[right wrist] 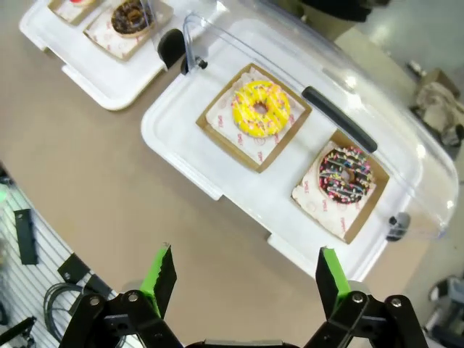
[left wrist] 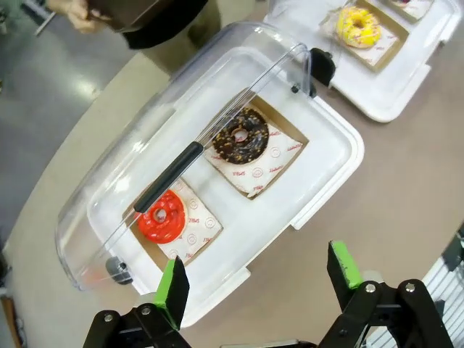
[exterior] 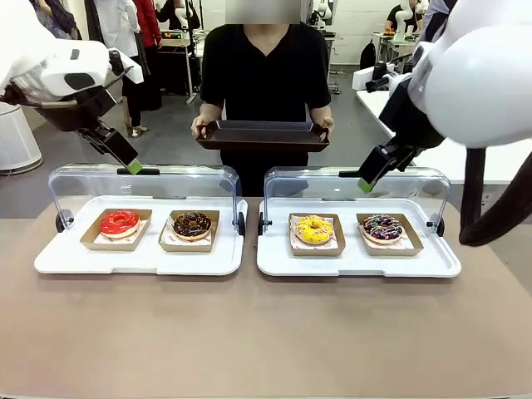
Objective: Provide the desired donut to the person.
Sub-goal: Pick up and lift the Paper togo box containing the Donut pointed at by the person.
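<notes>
Table (exterior: 266,332) before the person's (exterior: 264,71) tray (exterior: 262,135): left gripper (left wrist: 259,279) and right gripper (right wrist: 246,274) spread, empty; best confirm which of the donuts (exterior: 313,229) is wanted before reaching.

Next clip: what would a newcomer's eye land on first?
Four donuts, clear lids raised: a red donut and chocolate donut on the left white tray, a yellow donut and dark sprinkled donut on the right white tray. Beyond them the person holds a dark serving tray.

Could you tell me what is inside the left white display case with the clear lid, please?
A red-glazed ring donut and a chocolate speckled donut, each on printed paper in a brown cardboard holder. What lies beneath the holders is covered.
</notes>
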Controlling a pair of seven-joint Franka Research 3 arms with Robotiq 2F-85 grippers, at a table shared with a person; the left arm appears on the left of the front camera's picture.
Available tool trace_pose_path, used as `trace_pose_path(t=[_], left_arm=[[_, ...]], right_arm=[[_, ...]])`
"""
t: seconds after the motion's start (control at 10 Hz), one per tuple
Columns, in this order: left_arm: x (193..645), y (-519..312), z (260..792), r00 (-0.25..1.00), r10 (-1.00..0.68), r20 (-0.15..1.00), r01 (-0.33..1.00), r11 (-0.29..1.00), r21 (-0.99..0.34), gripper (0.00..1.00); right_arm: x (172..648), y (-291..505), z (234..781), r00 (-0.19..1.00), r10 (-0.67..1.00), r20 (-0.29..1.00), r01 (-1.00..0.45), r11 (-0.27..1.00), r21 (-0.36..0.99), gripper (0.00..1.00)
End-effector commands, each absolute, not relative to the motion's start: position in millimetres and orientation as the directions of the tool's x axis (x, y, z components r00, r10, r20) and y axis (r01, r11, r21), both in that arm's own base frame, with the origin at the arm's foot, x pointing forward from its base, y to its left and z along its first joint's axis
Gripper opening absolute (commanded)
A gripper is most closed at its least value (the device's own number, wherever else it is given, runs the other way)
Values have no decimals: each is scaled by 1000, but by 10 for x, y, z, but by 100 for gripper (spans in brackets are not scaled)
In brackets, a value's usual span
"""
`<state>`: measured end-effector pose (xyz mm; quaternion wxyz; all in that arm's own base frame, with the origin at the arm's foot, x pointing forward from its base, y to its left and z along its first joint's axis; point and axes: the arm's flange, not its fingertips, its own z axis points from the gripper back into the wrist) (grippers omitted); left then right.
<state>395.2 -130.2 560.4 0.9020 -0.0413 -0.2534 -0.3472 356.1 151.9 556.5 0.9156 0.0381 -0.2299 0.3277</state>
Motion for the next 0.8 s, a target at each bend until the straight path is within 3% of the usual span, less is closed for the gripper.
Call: trace_pose_path(t=[0.0, 0.3, 0.7], left_arm=[[4158, -832, 5643, 543, -643, 540, 794, 603, -80, 100], [4178, -26, 5704, 469, -552, 690, 875, 398, -276, 100], [3872, 656, 5594, 232, -447, 864, 944, 318, -89, 100]], right_arm=[[3806, 856, 5528, 617, 577, 535, -734, 668, 126, 100], [3833, -33, 5421, 499, 523, 691, -830, 518, 206, 100], [3649, -758, 5380, 419, 399, 816, -855, 476, 206, 100]])
